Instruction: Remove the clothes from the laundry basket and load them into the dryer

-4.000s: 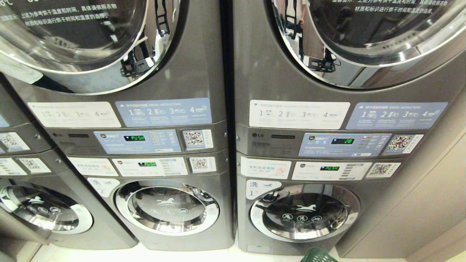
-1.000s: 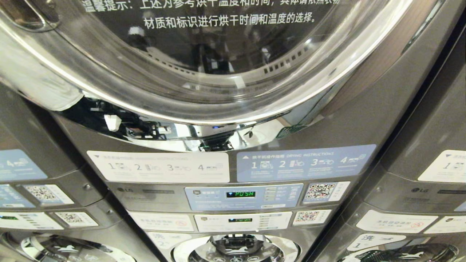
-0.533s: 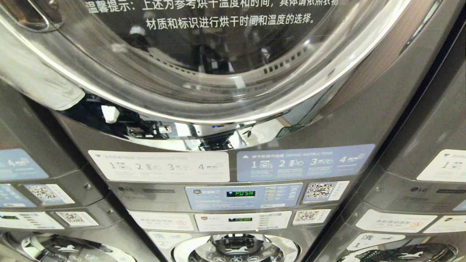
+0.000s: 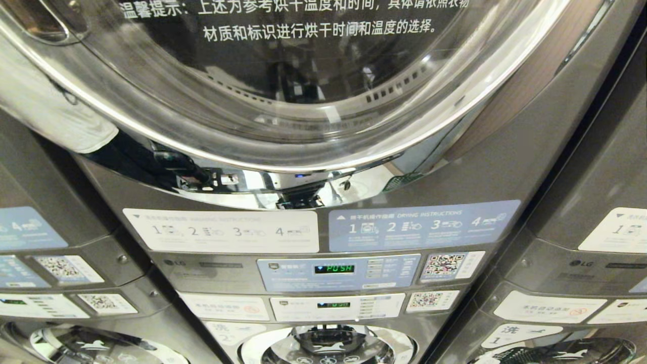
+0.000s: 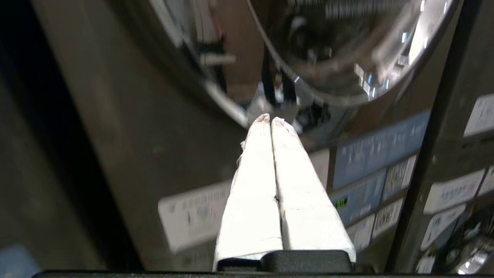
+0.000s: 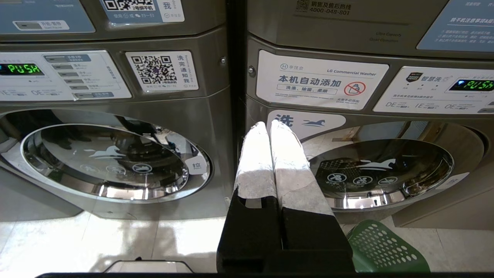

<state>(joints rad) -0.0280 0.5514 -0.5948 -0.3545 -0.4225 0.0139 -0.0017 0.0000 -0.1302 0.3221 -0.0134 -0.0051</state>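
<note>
The dryer's round glass door (image 4: 303, 76), chrome-rimmed and printed with white Chinese text, is closed and fills the top of the head view. My left gripper (image 5: 271, 119) is shut and empty, its white-wrapped fingers pointing up at the lower left part of the door's chrome rim (image 5: 227, 104), a short gap away. My right gripper (image 6: 269, 123) hangs low, shut and empty, facing the seam between the two lower washers. A corner of the dark green laundry basket (image 6: 386, 251) stands on the floor beside it. The clothes are out of view.
Below the dryer sit instruction stickers and a control panel showing "PUSH" (image 4: 333, 269). Two smaller round washer doors with horse logos (image 6: 112, 162) (image 6: 382, 170) are near the floor. Like grey stacks flank it, one on the right (image 4: 596, 202). Pale floor tiles (image 6: 96, 243) lie in front.
Since four seconds ago the camera has closed in on the left stack. In the last second the view holds still; the white fingertips mirrored in the chrome rim slid up-left as my left arm rose.
</note>
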